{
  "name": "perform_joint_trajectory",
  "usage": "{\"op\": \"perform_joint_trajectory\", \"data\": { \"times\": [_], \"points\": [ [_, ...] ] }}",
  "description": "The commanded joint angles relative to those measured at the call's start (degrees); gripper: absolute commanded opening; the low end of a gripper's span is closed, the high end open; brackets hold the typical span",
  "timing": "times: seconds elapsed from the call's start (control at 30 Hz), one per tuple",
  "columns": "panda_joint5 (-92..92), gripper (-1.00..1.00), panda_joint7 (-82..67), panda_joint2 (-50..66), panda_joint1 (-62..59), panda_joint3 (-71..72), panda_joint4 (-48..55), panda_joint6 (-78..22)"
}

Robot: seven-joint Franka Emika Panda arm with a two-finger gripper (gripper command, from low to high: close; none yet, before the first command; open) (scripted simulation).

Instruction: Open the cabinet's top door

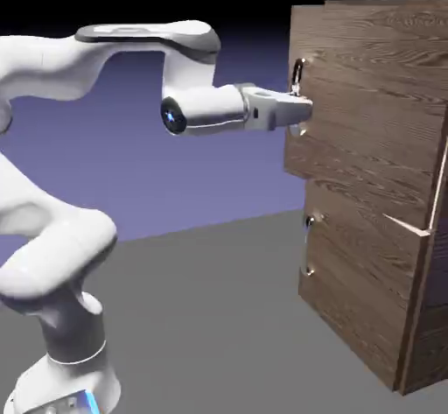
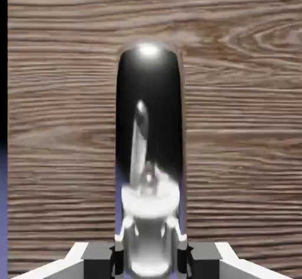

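1. Your hand (image 1: 302,110) sits right of centre in the exterior view, level and pressed up against the front of the top door (image 1: 367,115).
2. State of the hand: pinching the handle (image 2: 148,154). In the hand view the silver bar fills the middle, and the dark fingertips (image 2: 97,260) hug it from both sides at the bottom edge.
3. The cabinet (image 1: 376,193) fills the right side of the exterior view. The top door looks swung slightly out from the carcass (its lower edge stands proud of the lower panel (image 1: 350,290)), so I'd judge the pull as under way, not finished.
4. Why held so: the bar runs vertical, and gripping it side to side with a level wrist lets you haul straight back from the panel.
5. Hard to make out: the exterior view hides the fingers against the dark wood, with only the bar's top end showing above the hand.
6. The hinge side isn't visible, and the cabinet's right edge is cut off by the frame.
7. Grey floor (image 1: 219,316) below.
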Motion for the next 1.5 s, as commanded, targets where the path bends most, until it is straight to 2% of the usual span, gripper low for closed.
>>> {"op": "perform_joint_trajectory", "data": {
  "times": [0.0,0.33,0.67,1.07,1.47],
  "points": [
    [-2.1,-1.00,0.8,-0.8,1.3,-2.1,-1.5,-1.7],
    [-24.7,-1.00,6.4,-7.5,7.6,-22.8,-11.6,-21.6],
    [-46.6,-1.00,6.4,-4.5,7.0,-43.6,-10.9,-44.0],
    [-66.5,-1.00,0.7,14.4,12.6,-67.1,5.9,-73.7],
    [-71.5,-1.00,-8.8,39.1,21.6,-84.6,28.9,-102.4]
  ]
}}
